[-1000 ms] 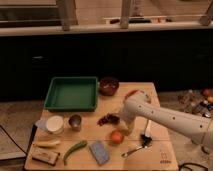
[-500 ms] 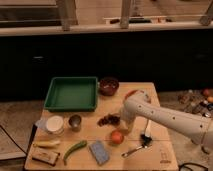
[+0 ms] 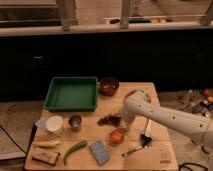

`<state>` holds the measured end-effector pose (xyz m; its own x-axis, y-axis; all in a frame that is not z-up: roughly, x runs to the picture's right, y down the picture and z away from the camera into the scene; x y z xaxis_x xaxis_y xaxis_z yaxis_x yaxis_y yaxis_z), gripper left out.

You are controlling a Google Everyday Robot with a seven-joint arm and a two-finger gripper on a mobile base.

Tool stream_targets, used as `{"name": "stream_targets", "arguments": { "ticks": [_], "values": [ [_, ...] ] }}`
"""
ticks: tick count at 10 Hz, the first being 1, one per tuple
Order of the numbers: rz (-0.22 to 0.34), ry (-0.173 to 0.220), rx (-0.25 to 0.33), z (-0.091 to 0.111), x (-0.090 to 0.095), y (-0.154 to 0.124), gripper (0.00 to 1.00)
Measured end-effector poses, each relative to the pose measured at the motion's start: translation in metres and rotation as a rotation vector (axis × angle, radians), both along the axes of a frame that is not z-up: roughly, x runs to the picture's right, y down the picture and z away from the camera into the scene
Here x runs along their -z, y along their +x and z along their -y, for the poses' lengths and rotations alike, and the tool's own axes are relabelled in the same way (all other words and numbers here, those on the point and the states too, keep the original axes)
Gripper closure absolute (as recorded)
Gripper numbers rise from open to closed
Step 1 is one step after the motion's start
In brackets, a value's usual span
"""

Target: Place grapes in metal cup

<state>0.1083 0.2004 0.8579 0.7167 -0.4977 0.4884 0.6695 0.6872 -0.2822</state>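
The grapes (image 3: pixel 107 120), a small dark reddish-purple bunch, lie on the wooden table (image 3: pixel 160 155) near its middle. The metal cup (image 3: pixel 75 121), small, grey and upright, stands to their left, beside a white round tub (image 3: pixel 54 124). My white arm reaches in from the right and bends down toward the table. My gripper (image 3: pixel 120 119) is low at the right side of the grapes, close to or touching them. The cup stands apart from the gripper, on the far side of the grapes.
A green tray (image 3: pixel 72 93) and a dark red-brown bowl (image 3: pixel 108 85) sit at the back. An orange fruit (image 3: pixel 117 136), a blue sponge (image 3: pixel 99 151), a green pepper (image 3: pixel 74 149), a yellow item (image 3: pixel 47 144) and a spoon (image 3: pixel 132 150) lie along the front.
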Motion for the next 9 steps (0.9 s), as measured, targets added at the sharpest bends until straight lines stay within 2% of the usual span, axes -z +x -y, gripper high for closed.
{"name": "stream_targets", "arguments": {
  "ticks": [4, 9],
  "values": [
    [-0.047, -0.045, 0.013, 0.01, -0.005, -0.013, 0.2],
    [-0.101, -0.055, -0.004, 0.018, -0.004, -0.028, 0.2]
  ]
}}
